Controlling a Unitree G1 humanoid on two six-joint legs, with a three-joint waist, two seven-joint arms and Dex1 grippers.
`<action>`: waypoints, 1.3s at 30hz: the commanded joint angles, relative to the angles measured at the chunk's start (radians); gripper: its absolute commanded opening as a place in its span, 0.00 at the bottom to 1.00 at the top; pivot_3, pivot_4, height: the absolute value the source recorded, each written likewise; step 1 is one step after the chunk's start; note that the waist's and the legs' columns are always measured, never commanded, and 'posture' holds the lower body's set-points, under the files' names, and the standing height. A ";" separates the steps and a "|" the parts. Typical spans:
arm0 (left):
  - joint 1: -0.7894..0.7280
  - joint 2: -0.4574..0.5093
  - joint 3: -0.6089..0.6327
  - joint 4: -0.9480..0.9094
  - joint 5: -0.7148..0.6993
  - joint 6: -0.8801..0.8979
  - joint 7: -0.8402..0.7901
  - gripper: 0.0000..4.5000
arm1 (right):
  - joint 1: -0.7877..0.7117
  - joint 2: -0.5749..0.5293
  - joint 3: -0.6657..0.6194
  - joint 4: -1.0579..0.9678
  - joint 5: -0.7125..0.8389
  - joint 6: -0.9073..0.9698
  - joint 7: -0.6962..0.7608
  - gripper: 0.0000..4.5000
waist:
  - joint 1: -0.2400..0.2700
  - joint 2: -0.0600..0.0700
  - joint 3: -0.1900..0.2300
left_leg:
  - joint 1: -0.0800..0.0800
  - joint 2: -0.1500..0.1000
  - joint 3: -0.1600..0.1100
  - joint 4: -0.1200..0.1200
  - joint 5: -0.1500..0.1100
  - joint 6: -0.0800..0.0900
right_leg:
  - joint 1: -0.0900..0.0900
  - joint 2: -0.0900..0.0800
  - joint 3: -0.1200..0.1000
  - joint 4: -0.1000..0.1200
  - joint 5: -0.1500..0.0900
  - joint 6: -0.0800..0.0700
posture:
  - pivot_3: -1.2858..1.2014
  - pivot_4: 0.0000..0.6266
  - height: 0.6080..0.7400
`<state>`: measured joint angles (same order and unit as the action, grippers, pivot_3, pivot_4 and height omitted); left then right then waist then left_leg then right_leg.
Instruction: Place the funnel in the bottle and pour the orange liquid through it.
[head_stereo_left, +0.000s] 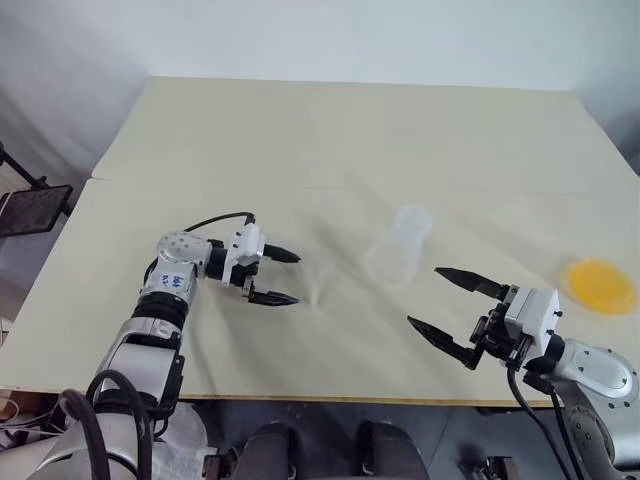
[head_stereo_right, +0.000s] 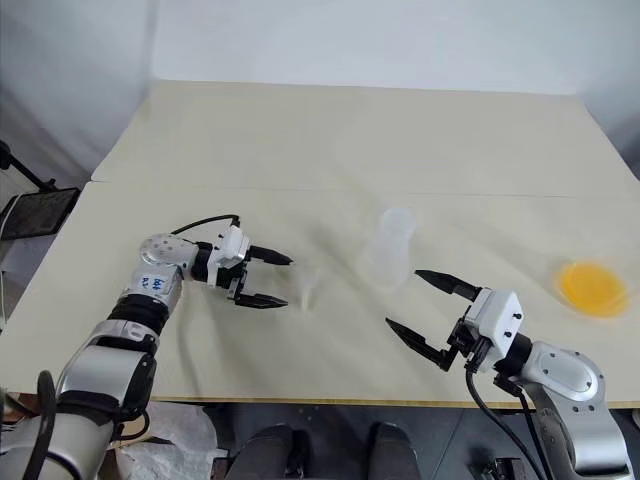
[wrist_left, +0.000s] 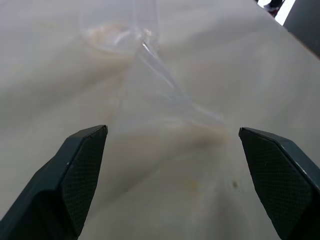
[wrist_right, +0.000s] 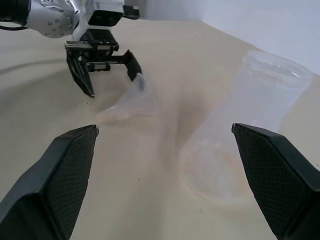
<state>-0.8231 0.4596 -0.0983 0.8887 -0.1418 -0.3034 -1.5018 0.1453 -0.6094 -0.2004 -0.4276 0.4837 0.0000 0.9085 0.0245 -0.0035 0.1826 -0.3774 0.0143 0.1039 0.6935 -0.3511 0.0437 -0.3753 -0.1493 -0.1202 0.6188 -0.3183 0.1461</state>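
Note:
The small clear funnel (head_stereo_right: 310, 288) rests on the table, its spout slanting toward my left gripper (head_stereo_right: 286, 283). That gripper is open and points right, its fingertips (wrist_left: 90, 150) standing on either side of the funnel (wrist_left: 160, 100) without touching it. Right of the funnel stands the clear bottle (head_stereo_left: 400, 245), upright with an open mouth. My right gripper (head_stereo_left: 425, 296) is open and empty in front of the bottle (wrist_right: 240, 135), pointing toward it. The orange liquid (head_stereo_left: 600, 284) sits in a clear cup at the far right of the table.
The cream-covered table (head_stereo_left: 330, 130) stretches away bare behind the objects. Its front edge runs just below both arms. A dark stand (head_stereo_left: 35, 205) sits off the table's left side.

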 joint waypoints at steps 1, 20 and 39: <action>0.029 0.021 -0.012 -0.094 -0.031 0.007 -0.102 0.65 | 0.005 -0.006 -0.015 -0.017 0.012 -0.015 0.008 1.00 | 0.001 0.000 0.000 | 0.000 0.000 0.000 0.001 0.000 0.000 | 0.000 0.000 0.000 0.001 0.000 0.000 | 0.52 0.24 1.00; 0.115 0.038 -0.046 -0.265 -0.110 0.066 -0.085 0.01 | 0.090 -0.027 -0.083 -0.049 0.030 -0.016 0.026 1.00 | -0.001 0.000 0.000 | 0.000 0.000 0.000 0.002 0.000 0.001 | 0.000 0.000 0.000 0.001 0.000 0.000 | 0.52 0.24 1.00; -0.057 0.028 0.100 -0.501 -0.215 0.333 0.203 0.01 | 0.236 0.070 -0.295 -0.245 0.104 -0.016 -0.144 1.00 | 0.008 0.000 0.000 | -0.001 0.000 -0.003 0.004 0.000 0.001 | 0.003 0.000 0.000 0.001 0.000 0.000 | 0.52 0.24 1.00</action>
<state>-0.8159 0.5097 0.0321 0.3993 -0.4000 0.0887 -1.3178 0.3788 -0.5489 -0.4694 -0.6414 0.5776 0.0020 0.7853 0.0329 -0.0040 0.1825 -0.3780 0.0131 0.1005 0.6979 -0.3516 0.0444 -0.3726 -0.1498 -0.1199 0.6202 -0.3183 0.1463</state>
